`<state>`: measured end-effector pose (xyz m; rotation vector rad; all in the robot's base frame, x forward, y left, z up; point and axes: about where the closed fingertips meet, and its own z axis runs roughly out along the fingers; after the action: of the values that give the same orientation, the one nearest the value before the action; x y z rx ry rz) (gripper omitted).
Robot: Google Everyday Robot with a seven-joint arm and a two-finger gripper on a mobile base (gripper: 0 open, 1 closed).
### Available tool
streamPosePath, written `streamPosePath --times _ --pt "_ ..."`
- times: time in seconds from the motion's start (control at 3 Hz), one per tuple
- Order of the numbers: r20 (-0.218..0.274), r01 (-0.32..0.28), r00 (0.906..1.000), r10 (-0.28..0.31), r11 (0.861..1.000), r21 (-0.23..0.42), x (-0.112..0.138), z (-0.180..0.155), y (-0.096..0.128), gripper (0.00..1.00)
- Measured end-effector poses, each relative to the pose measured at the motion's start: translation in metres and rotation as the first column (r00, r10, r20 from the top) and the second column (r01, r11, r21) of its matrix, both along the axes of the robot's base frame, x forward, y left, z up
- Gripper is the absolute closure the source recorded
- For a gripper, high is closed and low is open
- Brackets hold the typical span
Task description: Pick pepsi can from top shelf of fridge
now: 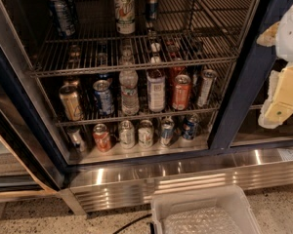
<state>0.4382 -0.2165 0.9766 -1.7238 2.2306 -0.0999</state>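
Note:
The pepsi can [62,14], dark navy with pale lettering, stands upright at the far left of the top shelf [136,64], a wire rack in the fridge [237,96]. A taller green-and-white bottle [124,11] and a slim dark can [152,1] stand further right on the same rack. My gripper [281,89], white with pale yellow parts, hangs at the right edge of the view, outside the fridge in front of its dark frame. It is well to the right of the pepsi can and somewhat lower, touching nothing.
The rack below holds several cans and a clear bottle [129,91]. The bottom level holds more cans [145,133]. A ribbed steel base [185,179] runs below. A white plastic bin [205,211] and a black cable [132,223] lie on the speckled floor.

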Motion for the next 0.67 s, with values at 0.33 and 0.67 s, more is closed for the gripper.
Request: streamPosePath --times 0.33,0.67 --pt "0.000 0.000 1.0000 0.000 1.000 0.000 0.0001 0.0000 0.0001 0.00" --pt "0.027 -0.024 0.9994 0.023 1.000 0.010 0.0034 0.0026 0.0098 0.00"
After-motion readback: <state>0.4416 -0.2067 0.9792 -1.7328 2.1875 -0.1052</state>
